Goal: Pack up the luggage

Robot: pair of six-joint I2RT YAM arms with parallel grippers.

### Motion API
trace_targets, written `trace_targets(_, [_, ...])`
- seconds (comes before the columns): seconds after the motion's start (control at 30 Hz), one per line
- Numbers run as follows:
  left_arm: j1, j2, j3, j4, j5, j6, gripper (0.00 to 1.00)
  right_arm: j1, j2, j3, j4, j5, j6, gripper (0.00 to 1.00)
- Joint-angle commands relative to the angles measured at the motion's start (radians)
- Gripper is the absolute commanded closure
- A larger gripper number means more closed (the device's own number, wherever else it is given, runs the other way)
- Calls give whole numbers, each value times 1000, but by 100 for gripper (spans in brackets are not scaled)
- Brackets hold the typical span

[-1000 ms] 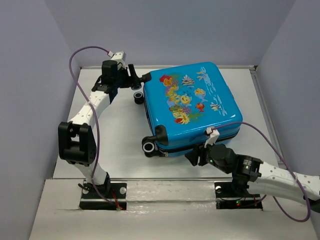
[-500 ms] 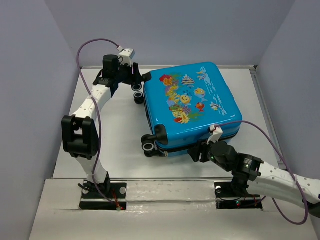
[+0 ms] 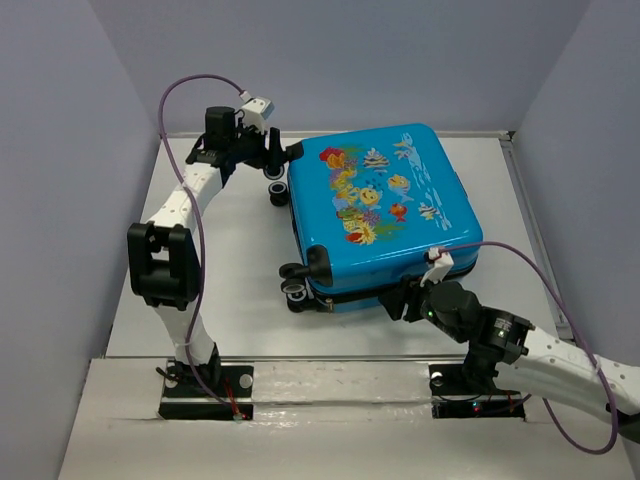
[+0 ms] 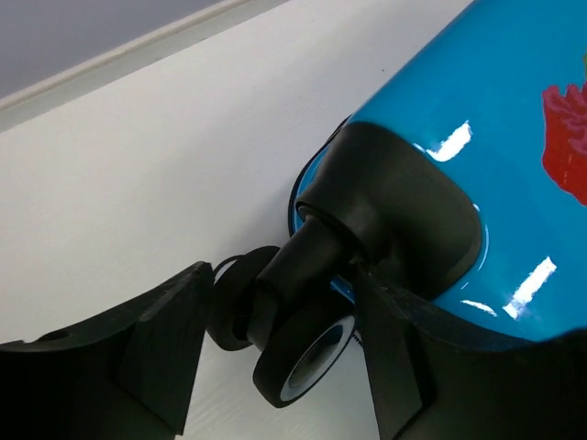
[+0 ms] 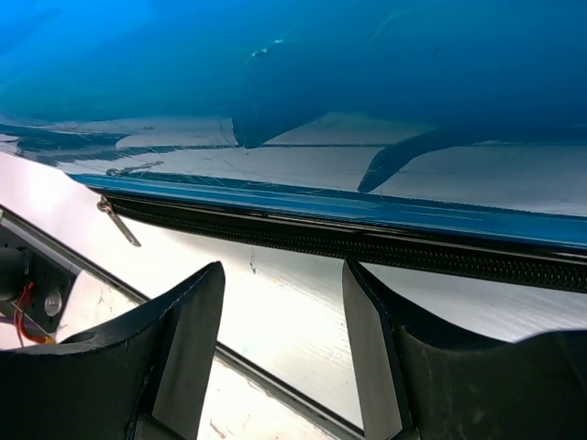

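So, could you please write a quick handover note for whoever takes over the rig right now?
Left gripper open, straddling a wheel at the case's far-left corner.
Right gripper open, facing the zip on the near side, touching nothing.
Case flat on the table, fish print up.
Done: lid down.
Left: zip looks shut here, but the rest is hidden; check it.
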Motion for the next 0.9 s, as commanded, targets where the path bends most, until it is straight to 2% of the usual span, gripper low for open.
trace_targets(0.0, [17, 0, -8, -43, 12, 18, 24, -5, -29, 4, -7, 17, 0, 40])
trace_targets(0.27, [19, -27, -22, -36, -53, 53, 23, -5, -31, 3, -7, 12, -4, 40])
trace_targets(0.47, [5, 73, 47, -82, -68, 66, 24, -5, -51, 9, -10, 32, -10, 40])
trace_targets(0.73, [-38, 95, 102, -33, -100, 64, 28, -5, -8, 18, -8, 66, -3, 40])
trace_targets(0.87, [-52, 119, 128, -24, -99, 70, 26, -5, -11, 16, -11, 72, 2, 40])
